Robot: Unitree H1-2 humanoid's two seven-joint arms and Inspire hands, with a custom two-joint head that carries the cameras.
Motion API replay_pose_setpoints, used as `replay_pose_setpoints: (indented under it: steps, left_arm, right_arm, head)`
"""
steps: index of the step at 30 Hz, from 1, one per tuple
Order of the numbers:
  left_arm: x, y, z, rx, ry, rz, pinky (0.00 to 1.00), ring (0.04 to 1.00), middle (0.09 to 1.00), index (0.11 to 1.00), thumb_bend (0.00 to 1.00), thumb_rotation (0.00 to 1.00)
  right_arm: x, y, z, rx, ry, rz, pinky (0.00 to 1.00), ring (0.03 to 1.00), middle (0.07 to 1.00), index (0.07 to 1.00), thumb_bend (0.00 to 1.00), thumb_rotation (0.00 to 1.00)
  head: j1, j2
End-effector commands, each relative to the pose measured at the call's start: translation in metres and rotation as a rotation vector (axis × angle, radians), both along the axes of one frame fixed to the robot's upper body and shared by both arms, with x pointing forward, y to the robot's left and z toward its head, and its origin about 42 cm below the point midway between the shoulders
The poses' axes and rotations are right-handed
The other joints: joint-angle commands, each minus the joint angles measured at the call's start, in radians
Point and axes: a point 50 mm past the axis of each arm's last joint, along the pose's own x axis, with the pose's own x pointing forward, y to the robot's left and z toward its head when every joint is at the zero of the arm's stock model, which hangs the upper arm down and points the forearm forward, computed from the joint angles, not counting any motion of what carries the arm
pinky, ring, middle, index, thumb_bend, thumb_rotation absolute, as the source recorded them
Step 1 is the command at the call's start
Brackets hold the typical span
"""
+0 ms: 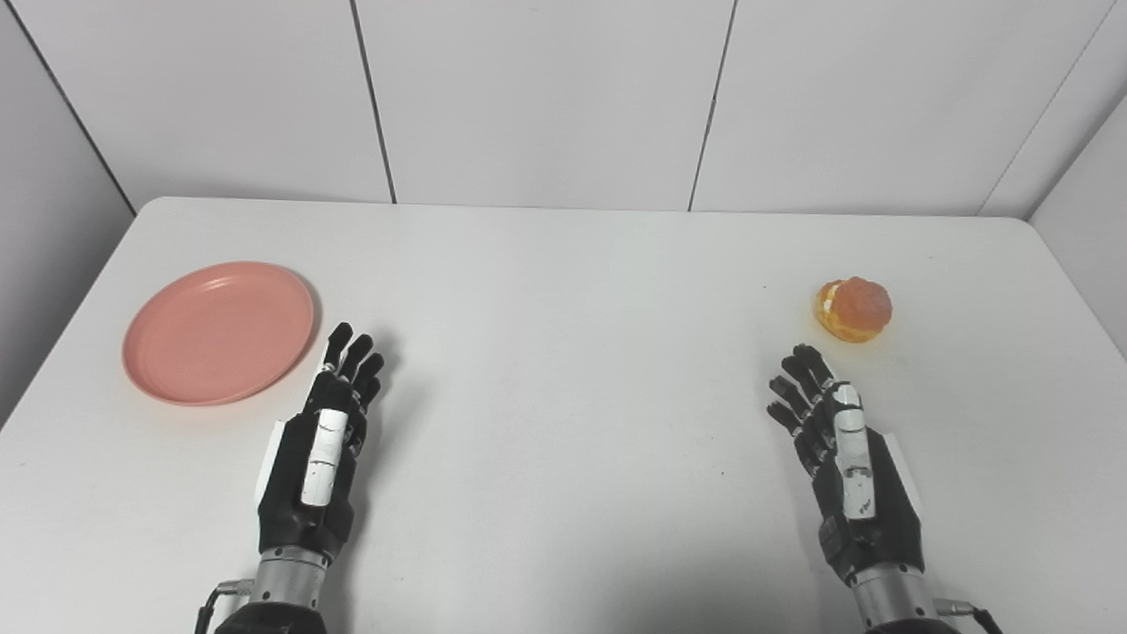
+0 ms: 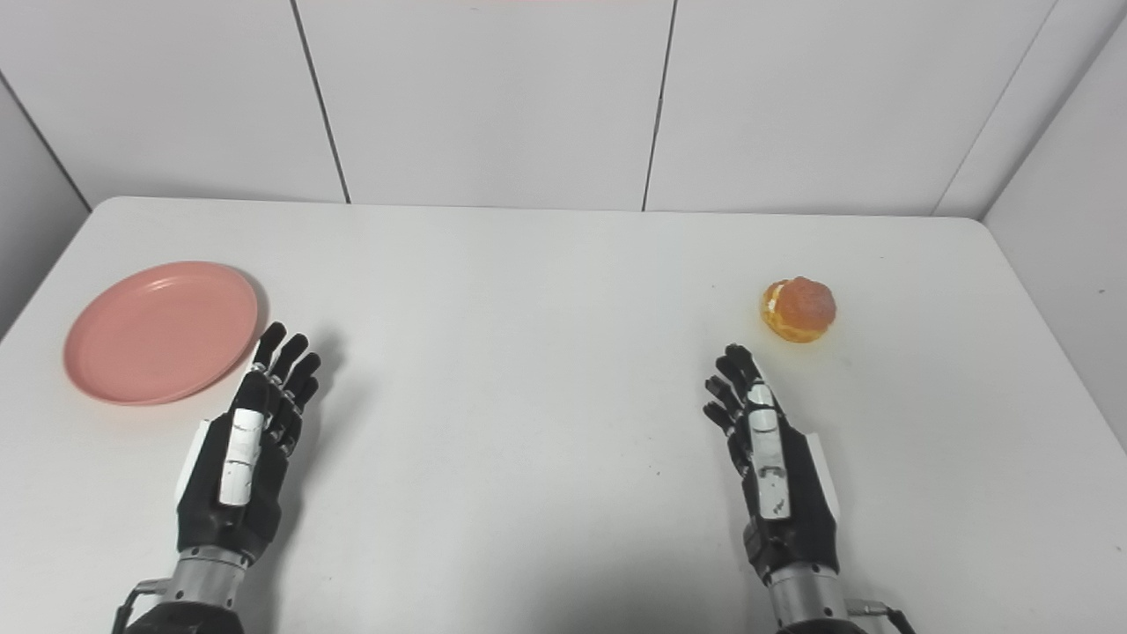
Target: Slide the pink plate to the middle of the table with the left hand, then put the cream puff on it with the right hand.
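Observation:
A round pink plate (image 1: 218,332) lies flat on the left part of the white table (image 1: 563,396). Just to its right my left hand (image 1: 324,445) hovers open, fingers stretched forward, its fingertips (image 1: 352,348) close to the plate's near right rim without touching it. On the right side of the table sits a golden cream puff (image 1: 853,309) with pale filling showing at its left edge. My right hand (image 1: 836,449) is open a short way in front of the puff and slightly to its left, holding nothing.
White wall panels (image 1: 546,97) close off the far edge of the table. Side walls stand close to the table's left and right edges. Bare tabletop stretches between the two hands.

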Motion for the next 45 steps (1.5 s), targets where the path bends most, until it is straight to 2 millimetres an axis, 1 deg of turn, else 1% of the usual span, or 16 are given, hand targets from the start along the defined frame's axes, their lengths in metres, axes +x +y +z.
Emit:
replay_pose_setpoints:
  steps: [1,20,23,24,26,27,31,35,38,41,42,43,44,45]
  left_arm:
    - [0.003,-0.001,0.01,0.004,-0.062,-0.018,1.0,0.963,0.976,0.966,0.83,0.81]
    - [0.002,-0.002,0.01,0.003,-0.06,-0.007,0.99,0.943,0.957,0.96,0.85,0.79]
    - [0.003,-0.003,0.008,0.003,-0.057,-0.006,0.98,0.941,0.952,0.956,0.85,0.79]
    - [0.003,-0.003,0.006,0.002,-0.054,-0.005,0.97,0.941,0.952,0.955,0.85,0.79]
    - [0.003,-0.004,0.004,0.0,-0.053,-0.006,0.97,0.943,0.95,0.953,0.86,0.79]
    - [0.004,-0.006,0.001,-0.002,-0.054,-0.01,0.97,0.945,0.952,0.953,0.85,0.79]
    - [0.007,-0.017,-0.009,-0.007,-0.051,-0.016,0.99,0.96,0.964,0.955,0.84,0.81]
    - [0.004,-0.031,-0.007,0.02,-0.04,-0.015,1.0,0.965,0.971,0.969,0.81,0.82]
    - [0.005,-0.042,-0.01,0.031,-0.04,-0.014,1.0,0.974,0.98,0.983,0.79,0.83]
    - [0.006,-0.051,-0.015,0.044,-0.038,-0.004,1.0,0.963,0.972,0.987,0.78,0.84]
    - [0.006,-0.054,-0.017,0.038,-0.039,-0.006,1.0,0.962,0.972,0.985,0.77,0.84]
    - [0.006,-0.056,-0.019,0.033,-0.039,-0.007,1.0,0.963,0.974,0.983,0.75,0.84]
    - [0.007,-0.06,-0.022,0.029,-0.042,-0.007,1.0,0.959,0.971,0.978,0.73,0.84]
    - [0.007,-0.062,-0.024,0.028,-0.045,-0.005,1.0,0.957,0.97,0.977,0.73,0.84]
  right_arm:
    - [-0.001,-0.001,0.013,0.0,-0.076,0.003,0.9,0.907,0.925,0.914,0.83,0.99]
    - [-0.001,-0.001,0.013,0.011,-0.069,0.017,0.91,0.915,0.93,0.916,0.84,0.99]
    - [-0.002,-0.001,0.011,0.01,-0.064,0.014,0.9,0.912,0.927,0.914,0.84,0.99]
    - [-0.002,-0.002,0.01,0.01,-0.062,0.014,0.9,0.912,0.927,0.914,0.84,0.99]
    - [-0.001,-0.002,0.008,0.014,-0.059,0.015,0.9,0.914,0.927,0.913,0.85,0.98]
    - [-0.001,-0.004,0.005,0.012,-0.057,0.016,0.91,0.914,0.927,0.912,0.85,0.98]
    - [-0.001,-0.014,-0.006,-0.004,-0.05,0.021,0.92,0.92,0.935,0.92,0.85,1.0]
    - [0.0,-0.027,-0.015,-0.001,-0.046,0.022,0.92,0.923,0.94,0.922,0.85,1.0]
    - [0.001,-0.037,-0.023,-0.005,-0.044,0.027,0.94,0.93,0.944,0.918,0.85,1.0]
    - [0.001,-0.046,-0.029,-0.011,-0.045,0.031,0.95,0.936,0.951,0.925,0.84,1.0]
    - [0.001,-0.05,-0.032,-0.012,-0.044,0.032,0.95,0.938,0.953,0.929,0.84,1.0]
    - [0.001,-0.053,-0.034,-0.012,-0.043,0.033,0.95,0.94,0.955,0.935,0.84,1.0]
    - [0.001,-0.057,-0.037,-0.017,-0.041,0.032,0.96,0.945,0.963,0.945,0.84,1.0]
    - [0.001,-0.059,-0.039,-0.02,-0.04,0.033,0.97,0.947,0.965,0.947,0.84,1.0]
  head:
    - [0.001,0.001]
    - [0.0,0.002]
    - [0.004,-0.009]
    - [0.01,-0.019]
    - [0.012,-0.022]
    - [0.043,-0.049]
    - [0.114,-0.082]
    - [0.174,-0.112]
    - [0.219,-0.144]
    - [0.257,-0.168]
    - [0.288,-0.187]
    - [0.293,-0.191]
    - [0.317,-0.212]
    - [0.317,-0.212]
